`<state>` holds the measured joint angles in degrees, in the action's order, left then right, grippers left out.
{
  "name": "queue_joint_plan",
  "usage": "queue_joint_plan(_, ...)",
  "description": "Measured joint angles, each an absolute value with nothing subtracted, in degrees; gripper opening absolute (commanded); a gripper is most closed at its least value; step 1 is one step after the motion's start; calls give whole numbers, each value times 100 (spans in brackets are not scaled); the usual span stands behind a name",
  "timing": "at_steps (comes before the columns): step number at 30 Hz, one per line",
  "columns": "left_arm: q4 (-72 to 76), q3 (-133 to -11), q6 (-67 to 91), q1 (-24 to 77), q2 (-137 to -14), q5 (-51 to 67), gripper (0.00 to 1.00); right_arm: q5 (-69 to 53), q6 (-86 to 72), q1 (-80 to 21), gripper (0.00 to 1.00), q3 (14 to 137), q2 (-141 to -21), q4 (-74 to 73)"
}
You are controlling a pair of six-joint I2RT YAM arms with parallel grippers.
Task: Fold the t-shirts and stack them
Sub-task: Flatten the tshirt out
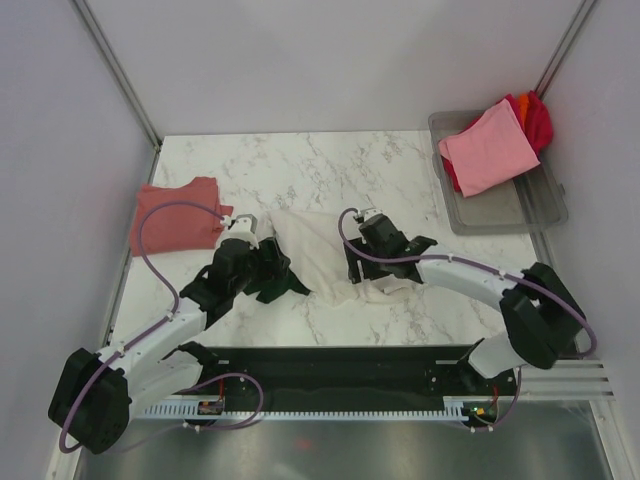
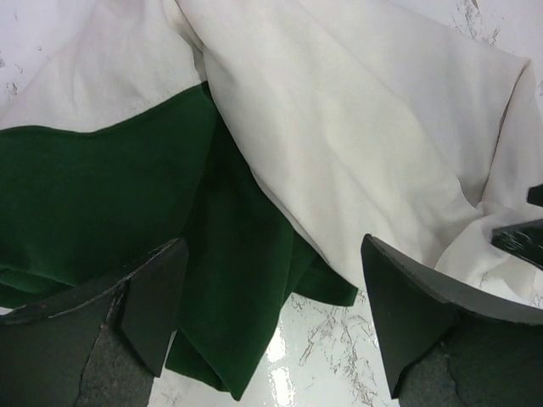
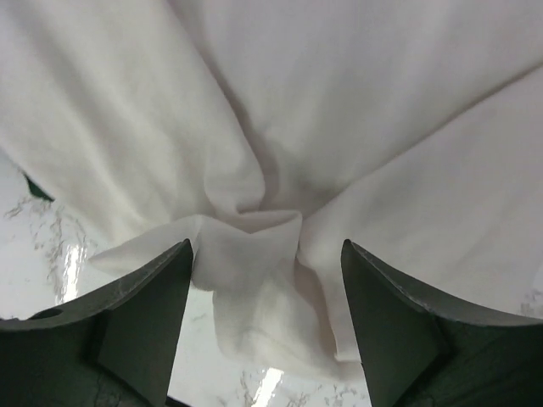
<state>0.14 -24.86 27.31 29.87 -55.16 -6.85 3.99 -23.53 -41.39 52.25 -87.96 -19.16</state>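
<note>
Cream-white t-shirt [image 1: 310, 245] is seen crumpled between the two low, forward-stretched arms. Its bunched fold is straddled by the right gripper [image 3: 267, 254], jaws spread wide, nothing clamped. The left gripper [image 2: 271, 254] is held wide open just above the dark green part of the t-shirt [image 2: 102, 186].

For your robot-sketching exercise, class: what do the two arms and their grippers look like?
The left arm and right arm: white links, black joints, a purple cable looping along each. The left gripper and right gripper: black, with two wedge-shaped fingers.

Free tabletop [image 1: 330, 178] — between red t-shirt [image 1: 172, 220], tray [image 1: 500, 212]
</note>
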Motion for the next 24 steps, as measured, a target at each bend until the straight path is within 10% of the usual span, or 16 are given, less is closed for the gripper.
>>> queue_joint_plan(24, 16, -2491, 2711, 2987, -5516, -471, 90, -132, -2904, -5004, 59, 3522, -6928, -1529)
